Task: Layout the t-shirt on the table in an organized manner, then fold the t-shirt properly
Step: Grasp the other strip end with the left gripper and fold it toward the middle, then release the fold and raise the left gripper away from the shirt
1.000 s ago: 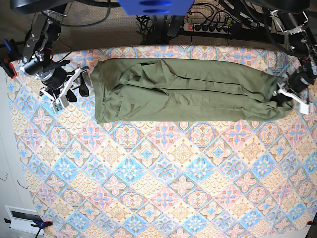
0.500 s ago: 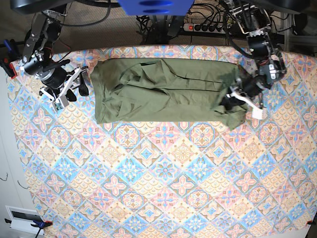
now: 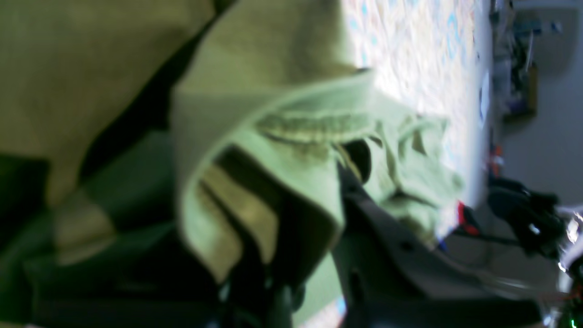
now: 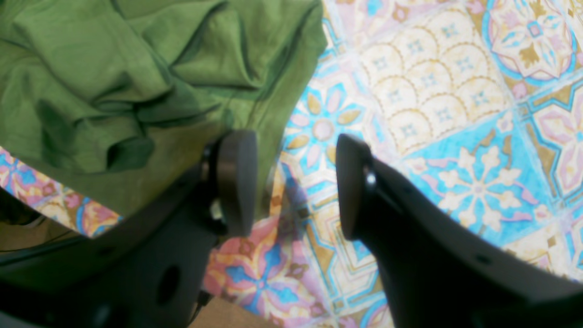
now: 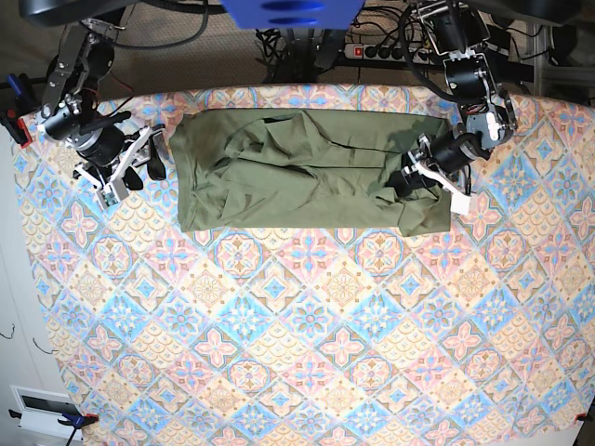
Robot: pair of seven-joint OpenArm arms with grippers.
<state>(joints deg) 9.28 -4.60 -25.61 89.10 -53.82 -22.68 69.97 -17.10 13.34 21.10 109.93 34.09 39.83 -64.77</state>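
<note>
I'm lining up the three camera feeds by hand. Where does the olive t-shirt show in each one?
Base: t-shirt spread across the upper middle of the table.
Left wrist: bunched folds fill the left and centre, blurred.
Right wrist: crumpled edge at upper left.
Shared landmark: the diamond-tile tablecloth, seen in every view.

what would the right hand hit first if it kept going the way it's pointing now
Probably the table. In the right wrist view, the right hand stands open, and patterned cloth fills the gap between its fingers. The t-shirt edge lies just beside one finger, which might brush it; depth is unclear.
</note>
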